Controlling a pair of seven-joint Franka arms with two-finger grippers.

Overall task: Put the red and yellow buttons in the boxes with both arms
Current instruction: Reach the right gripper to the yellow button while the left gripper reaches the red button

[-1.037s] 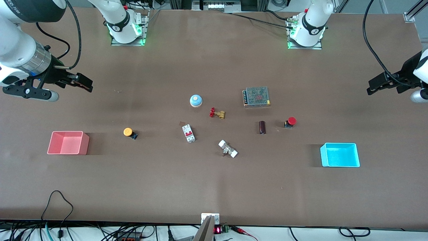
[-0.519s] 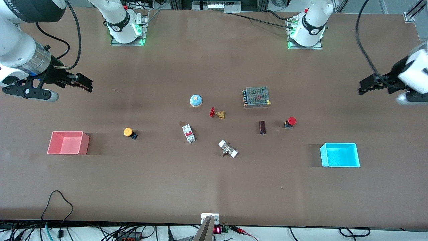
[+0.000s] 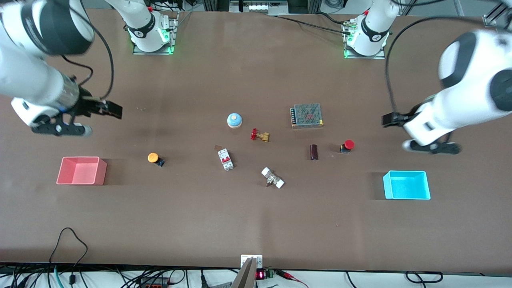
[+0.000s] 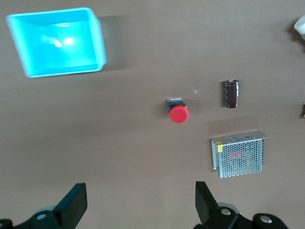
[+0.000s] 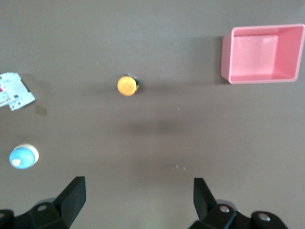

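The red button (image 3: 349, 145) stands on the table beside a dark cylinder. The cyan box (image 3: 407, 185) is empty at the left arm's end. The yellow button (image 3: 153, 157) stands beside the empty pink box (image 3: 81, 171) at the right arm's end. My left gripper (image 3: 390, 119) is open over bare table near the red button. Its wrist view shows its open gripper (image 4: 141, 200), the red button (image 4: 179, 114) and the cyan box (image 4: 57, 42). My right gripper (image 3: 112, 109) is open over bare table. Its wrist view shows its open gripper (image 5: 138, 195), the yellow button (image 5: 127, 85) and the pink box (image 5: 263, 54).
In the middle of the table lie a light-blue bell (image 3: 234, 120), a brass valve with a red handwheel (image 3: 260, 135), a mesh-topped power supply (image 3: 307, 115), a white circuit breaker (image 3: 225, 159), a dark cylinder (image 3: 314, 152) and a white-ended fitting (image 3: 273, 178).
Both arms have swung in from the table's ends toward the middle. The left gripper has moved farther, toward the red button. Nothing on the table has moved.
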